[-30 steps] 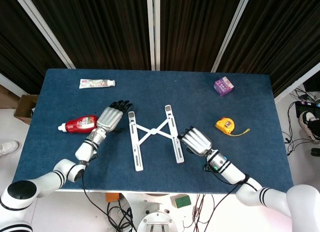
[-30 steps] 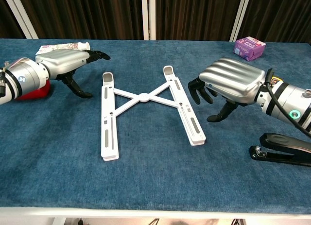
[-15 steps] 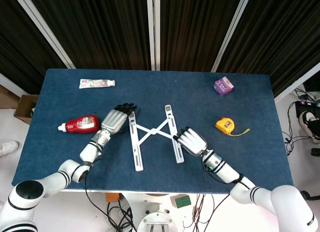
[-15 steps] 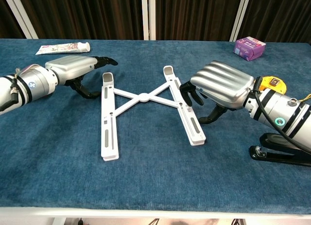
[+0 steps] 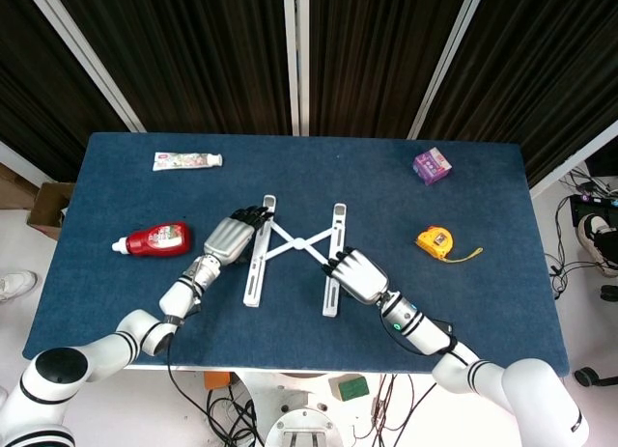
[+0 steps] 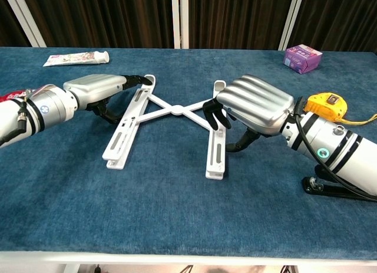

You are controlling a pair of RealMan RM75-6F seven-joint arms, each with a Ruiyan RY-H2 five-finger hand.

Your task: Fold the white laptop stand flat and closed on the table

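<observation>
The white laptop stand (image 5: 290,244) (image 6: 171,111) lies on the blue table, its two rails joined by crossed links, splayed wider at the near end. My left hand (image 5: 232,237) (image 6: 97,88) lies against the outer side of the left rail (image 6: 125,126), fingers reaching over its far end. My right hand (image 5: 353,273) (image 6: 253,104) has its curled fingers on the right rail (image 6: 215,151). Neither hand clasps a rail; both push on it from outside.
A red bottle (image 5: 153,239) lies left of my left hand, a toothpaste tube (image 5: 187,160) at the back left. A yellow tape measure (image 5: 435,241) and a purple box (image 5: 432,164) sit to the right. A black stapler (image 6: 339,187) lies by my right forearm.
Both hands have moved inward onto the rails. The stand has slid toward the far side and turned a little.
</observation>
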